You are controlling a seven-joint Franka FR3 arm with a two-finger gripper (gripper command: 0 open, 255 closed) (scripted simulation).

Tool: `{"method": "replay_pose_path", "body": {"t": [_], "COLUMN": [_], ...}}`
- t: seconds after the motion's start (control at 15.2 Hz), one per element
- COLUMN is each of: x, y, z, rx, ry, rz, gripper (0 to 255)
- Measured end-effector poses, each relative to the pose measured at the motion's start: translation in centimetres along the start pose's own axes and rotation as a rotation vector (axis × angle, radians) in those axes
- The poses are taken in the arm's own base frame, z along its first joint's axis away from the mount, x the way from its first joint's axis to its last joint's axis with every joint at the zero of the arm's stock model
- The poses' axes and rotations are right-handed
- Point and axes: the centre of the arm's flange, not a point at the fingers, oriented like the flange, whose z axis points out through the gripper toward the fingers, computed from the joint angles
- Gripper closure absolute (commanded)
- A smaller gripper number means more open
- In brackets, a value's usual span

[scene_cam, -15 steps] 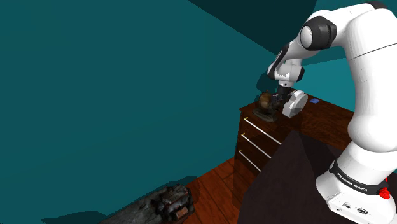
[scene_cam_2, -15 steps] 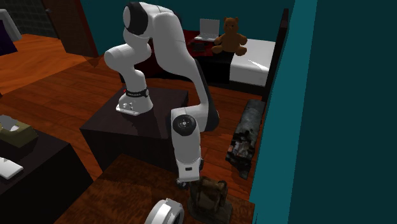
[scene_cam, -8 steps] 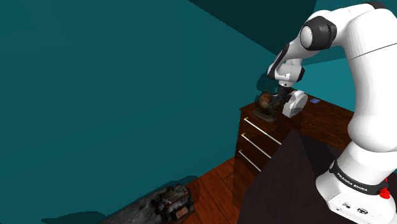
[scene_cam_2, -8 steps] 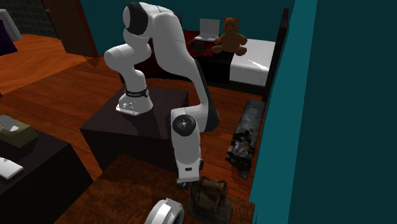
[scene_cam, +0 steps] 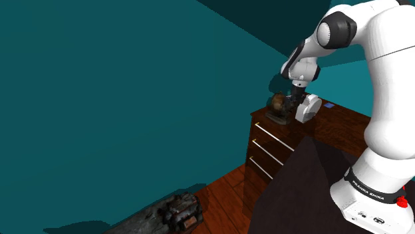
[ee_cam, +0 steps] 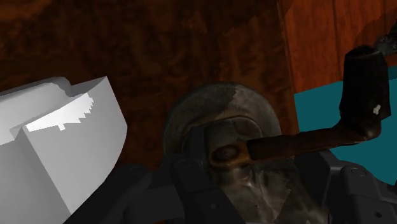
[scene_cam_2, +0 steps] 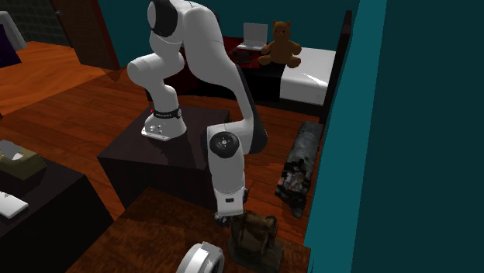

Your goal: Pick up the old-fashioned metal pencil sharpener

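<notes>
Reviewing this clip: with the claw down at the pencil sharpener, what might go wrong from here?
The white object sits close beside the sharpener, so the claw may knock it. The crank handle juts out sideways; its off-centre weight might tilt the sharpener in a lift. The sharpener is near the front edge of the dresser, so a slip could drop it to the floor.

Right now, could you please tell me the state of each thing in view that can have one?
Pencil sharpener, upright, clasped by the tool.
Tool, shut on the sharpener.
Dresser drawers, shut.
Laptop, open.
Teddy bear, sitting upright.
</notes>
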Motion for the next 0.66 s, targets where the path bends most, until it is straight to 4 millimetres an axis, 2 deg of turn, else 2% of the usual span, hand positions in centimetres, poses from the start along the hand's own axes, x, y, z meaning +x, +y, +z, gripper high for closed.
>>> {"method": "replay_pose_path", "body": {"t": [0.66], "x": [-0.2], "y": [-0.5], "z": [-4.9], "rx": [0.000], "ry": [0.000], "rz": [0.000], "gripper": [255]}}
